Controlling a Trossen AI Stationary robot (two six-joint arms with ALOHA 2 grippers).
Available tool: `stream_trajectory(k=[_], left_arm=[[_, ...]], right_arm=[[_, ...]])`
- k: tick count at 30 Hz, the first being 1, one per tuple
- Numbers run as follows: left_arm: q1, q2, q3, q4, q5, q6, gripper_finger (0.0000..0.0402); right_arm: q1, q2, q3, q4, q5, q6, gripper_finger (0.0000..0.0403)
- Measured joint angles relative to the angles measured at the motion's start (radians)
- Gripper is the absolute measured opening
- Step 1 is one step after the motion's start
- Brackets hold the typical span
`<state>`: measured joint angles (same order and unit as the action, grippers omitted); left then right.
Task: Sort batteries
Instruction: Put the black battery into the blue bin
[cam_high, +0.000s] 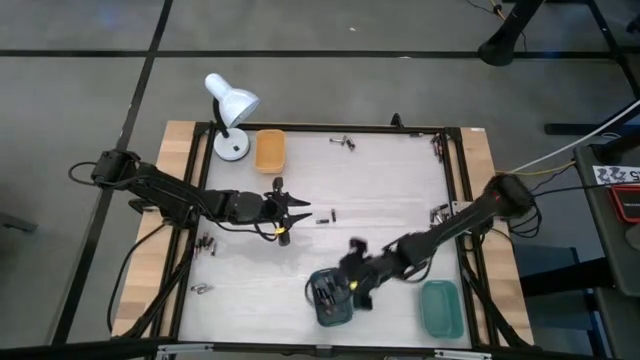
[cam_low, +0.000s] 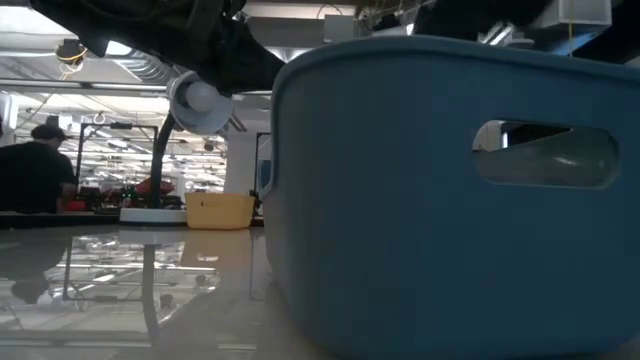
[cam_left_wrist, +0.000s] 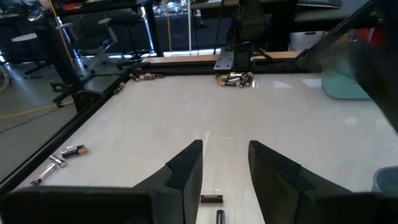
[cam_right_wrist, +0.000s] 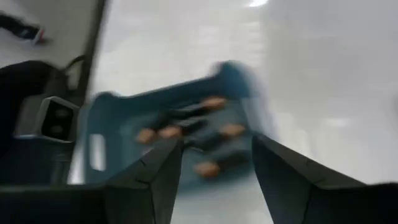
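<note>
My left gripper (cam_high: 300, 212) stands open above the table's middle, its fingers (cam_left_wrist: 186, 171) above and just short of two small batteries (cam_left_wrist: 211, 199) that lie on the white tabletop just ahead of it (cam_high: 325, 218). My right gripper (cam_high: 348, 285) hovers open over the dark teal tray (cam_high: 330, 298), which holds several batteries (cam_right_wrist: 186, 140); nothing sits between its fingers (cam_right_wrist: 155, 174). More batteries lie loose near the far edge (cam_high: 345, 142), at the right rim (cam_left_wrist: 235, 79) and at the left side (cam_high: 206, 243).
An orange tray (cam_high: 269, 150) and a white desk lamp (cam_high: 230, 110) stand at the far left. A green tray (cam_high: 440, 308) sits at the near right, beside the dark teal tray, which fills the low view (cam_low: 450, 190). A black frame (cam_high: 450, 180) rims the tabletop.
</note>
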<state>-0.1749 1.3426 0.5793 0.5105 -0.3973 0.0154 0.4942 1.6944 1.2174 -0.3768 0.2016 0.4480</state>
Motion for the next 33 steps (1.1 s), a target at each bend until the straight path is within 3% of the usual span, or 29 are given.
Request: stream_trajectory(k=[7,10,13,16,27,33], left_arm=[[0.000,0.000,0.000,-0.004,0.000,0.000,0.0119],[-0.001,0.000,0.000,-0.005,0.000,0.000,0.0119],[-0.001,0.000,0.000,-0.006,0.000,0.001,0.0119],[-0.001,0.000,0.000,-0.004,0.000,0.001,0.0119],[-0.001,0.001,0.000,-0.003,0.000,-0.004,0.0119],[-0.002,0.001,0.000,-0.004,0.000,0.002,0.0119]], right_arm=[[-0.026,-0.283,0.001,-0.462,0.266,0.079,0.0183],[-0.077,-0.358,0.001,-0.712,0.282,0.229,0.0175],[-0.129,-0.372,0.000,-0.911,0.193,0.329,0.0172],[-0.155,-0.359,-0.022,-0.987,0.108,0.330,0.0172],[-0.303,-0.321,-0.345,-0.958,-0.171,0.169,0.0172],[-0.349,-0.310,-0.451,-0.941,-0.220,0.135,0.0172]])
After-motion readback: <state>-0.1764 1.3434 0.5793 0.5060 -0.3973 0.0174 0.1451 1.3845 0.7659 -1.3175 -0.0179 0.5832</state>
